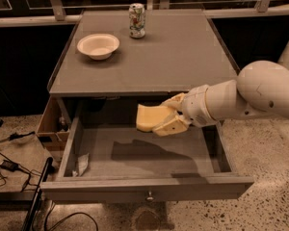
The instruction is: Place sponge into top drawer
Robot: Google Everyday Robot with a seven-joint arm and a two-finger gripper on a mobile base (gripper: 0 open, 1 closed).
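Open top drawer (145, 188) of a grey cabinet, with the arm reaching in from the right. The gripper (164, 115) hangs above the drawer cavity, just below the front edge of the cabinet top (183, 57). Its cream fingers (169, 127) are clamped on the right end of the sponge (150, 117), one above and one below. The sponge is therefore held clear of the drawer floor, roughly level and over the rear middle of the cavity. Its shadow (144, 152) falls on the bare floor below, which suggests a gap remains between the two.

Gripping one end leaves most of the foam block projecting to the left, so it can be lowered without the fingers meeting the drawer walls. By this judgement, the task is at the lowering-and-release stage, and placement is not yet done.

A crumpled scrap (82, 163) lies in the drawer's front left corner, well apart from the likely drop point. A white bowl (98, 45) and a drinks can (137, 20) stand on the cabinet top, away from the work.
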